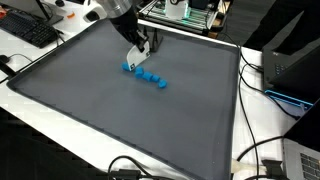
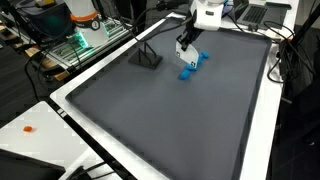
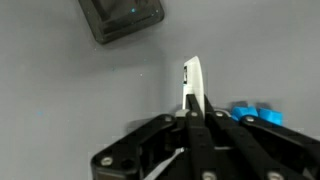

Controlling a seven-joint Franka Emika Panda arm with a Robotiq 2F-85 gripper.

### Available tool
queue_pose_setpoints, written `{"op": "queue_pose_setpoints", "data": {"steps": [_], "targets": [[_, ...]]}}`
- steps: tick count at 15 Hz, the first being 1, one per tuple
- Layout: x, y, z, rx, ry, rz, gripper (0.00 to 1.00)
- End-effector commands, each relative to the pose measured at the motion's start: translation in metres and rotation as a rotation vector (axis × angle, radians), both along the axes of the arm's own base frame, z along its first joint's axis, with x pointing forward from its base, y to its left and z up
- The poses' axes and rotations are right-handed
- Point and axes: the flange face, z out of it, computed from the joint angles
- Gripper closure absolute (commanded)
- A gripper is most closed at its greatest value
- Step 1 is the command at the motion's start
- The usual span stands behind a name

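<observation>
My gripper [image 1: 137, 55] [image 2: 184, 55] [image 3: 192, 102] hangs just above a dark grey mat [image 1: 100, 110] [image 2: 170, 120]. Its fingers are shut on a thin white flat piece [image 3: 192, 78] that sticks out past the fingertips; the piece also shows in an exterior view [image 2: 184, 46]. A short row of small blue blocks [image 1: 147, 76] [image 2: 190, 68] [image 3: 256, 114] lies on the mat right beside the fingertips. I cannot tell whether the white piece touches them.
A small black square stand [image 2: 148, 58] [image 3: 120, 18] sits on the mat near the gripper. A keyboard [image 1: 30, 30], a black box [image 1: 295, 65] and cables [image 1: 260, 150] lie off the mat. A lit equipment rack [image 2: 85, 35] stands beyond one edge.
</observation>
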Motion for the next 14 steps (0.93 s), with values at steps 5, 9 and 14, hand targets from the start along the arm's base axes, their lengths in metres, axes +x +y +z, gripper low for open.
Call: {"op": "queue_pose_setpoints", "data": {"steps": [5,9,14], "targets": [[-0.046,-0.012,0.048,0.042,-0.049,-0.302,0.99],[-0.07,-0.019,0.057,0.037,-0.091,-0.467,0.99],[-0.104,-0.027,0.054,0.004,-0.084,-0.647,0.99]]}}
